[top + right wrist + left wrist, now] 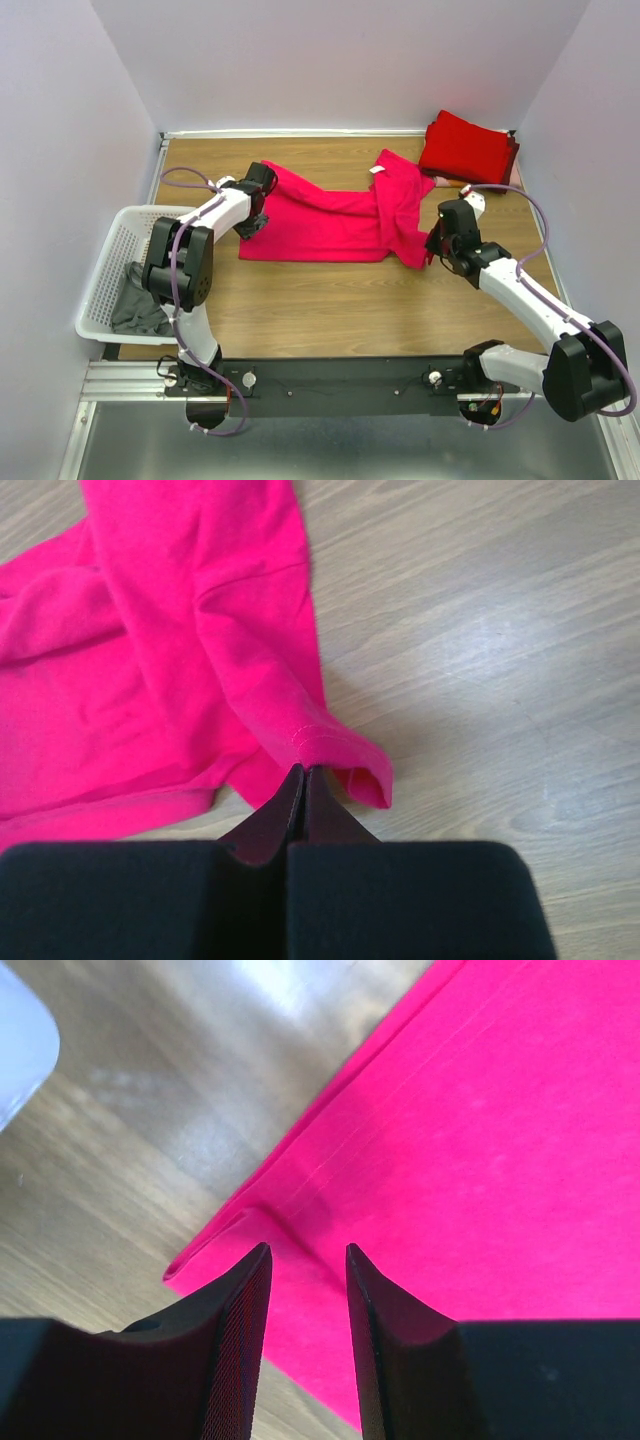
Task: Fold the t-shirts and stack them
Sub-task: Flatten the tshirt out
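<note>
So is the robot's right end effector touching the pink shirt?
Touching. The right wrist view shows the right end effector pinched shut on the sleeve hem of the pink shirt, with no gap between them.

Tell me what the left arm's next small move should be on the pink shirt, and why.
Probably close the left gripper on the edge of the pink t-shirt. Its fingers stand open over the hem near a corner, while the right gripper is already shut on the cloth's other end. Holding both ends should let the fold begin.
</note>
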Tool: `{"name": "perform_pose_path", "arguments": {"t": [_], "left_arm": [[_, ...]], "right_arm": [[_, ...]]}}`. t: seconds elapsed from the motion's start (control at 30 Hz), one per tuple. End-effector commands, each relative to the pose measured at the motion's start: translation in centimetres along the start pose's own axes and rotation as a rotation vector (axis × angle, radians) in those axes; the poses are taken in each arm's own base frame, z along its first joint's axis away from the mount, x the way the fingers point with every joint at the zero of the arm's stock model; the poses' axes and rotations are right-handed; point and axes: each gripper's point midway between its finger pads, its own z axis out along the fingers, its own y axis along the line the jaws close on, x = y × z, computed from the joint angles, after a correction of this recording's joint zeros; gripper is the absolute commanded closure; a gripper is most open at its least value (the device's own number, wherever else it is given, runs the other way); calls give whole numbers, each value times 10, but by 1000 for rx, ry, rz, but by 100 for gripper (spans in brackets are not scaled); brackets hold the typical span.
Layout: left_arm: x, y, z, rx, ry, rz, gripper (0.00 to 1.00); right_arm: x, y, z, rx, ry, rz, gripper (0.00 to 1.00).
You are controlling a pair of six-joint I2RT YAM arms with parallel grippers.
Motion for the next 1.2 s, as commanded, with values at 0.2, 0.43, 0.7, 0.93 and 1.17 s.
{"name": "perform_pose_path", "arguments": {"t": [0.2, 0.43, 0.7, 0.93, 1.17], "left_arm": [[-12, 5, 4, -64, -35, 22, 57], [-5, 13, -1, -64, -13, -6, 56], [-5, 14, 10, -94, -14, -5, 56], [0, 22, 18, -116, 0, -3, 57], [7, 26, 26, -128, 20, 7, 63]], "right_arm": [[2, -18, 6, 62, -14, 23, 99], [4, -18, 7, 61, -3, 26, 99], [7, -17, 8, 48, 2, 27, 99], [6, -16, 7, 48, -1, 28, 99], [6, -19, 7, 53, -4, 30, 99]]}}
